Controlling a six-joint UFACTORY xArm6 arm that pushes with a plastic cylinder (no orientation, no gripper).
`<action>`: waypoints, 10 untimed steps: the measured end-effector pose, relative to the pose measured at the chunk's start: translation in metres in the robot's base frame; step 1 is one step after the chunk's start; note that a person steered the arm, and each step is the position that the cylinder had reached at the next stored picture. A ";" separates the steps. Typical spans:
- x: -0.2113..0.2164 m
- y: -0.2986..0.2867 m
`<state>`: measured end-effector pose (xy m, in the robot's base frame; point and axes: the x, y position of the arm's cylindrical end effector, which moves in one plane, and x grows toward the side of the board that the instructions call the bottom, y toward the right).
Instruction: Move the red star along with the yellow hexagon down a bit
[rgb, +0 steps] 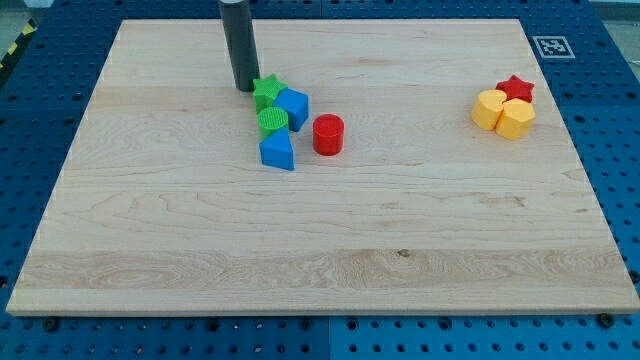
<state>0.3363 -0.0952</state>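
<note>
The red star (516, 88) lies at the view's right, touching two yellow blocks below it: a yellow heart on the left and a yellow hexagon (490, 109) on the right. My tip (245, 88) rests on the board at the view's upper left, far from the red star, just left of a green star (266, 91).
A cluster sits by my tip: the green star, a blue block (293, 108), a green cylinder (273, 122), a blue triangular block (278, 152) and a red cylinder (328, 134). The wooden board (320, 250) ends near the red star at the view's right.
</note>
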 end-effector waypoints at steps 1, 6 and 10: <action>0.015 0.015; -0.053 0.100; -0.065 0.215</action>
<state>0.2718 0.1197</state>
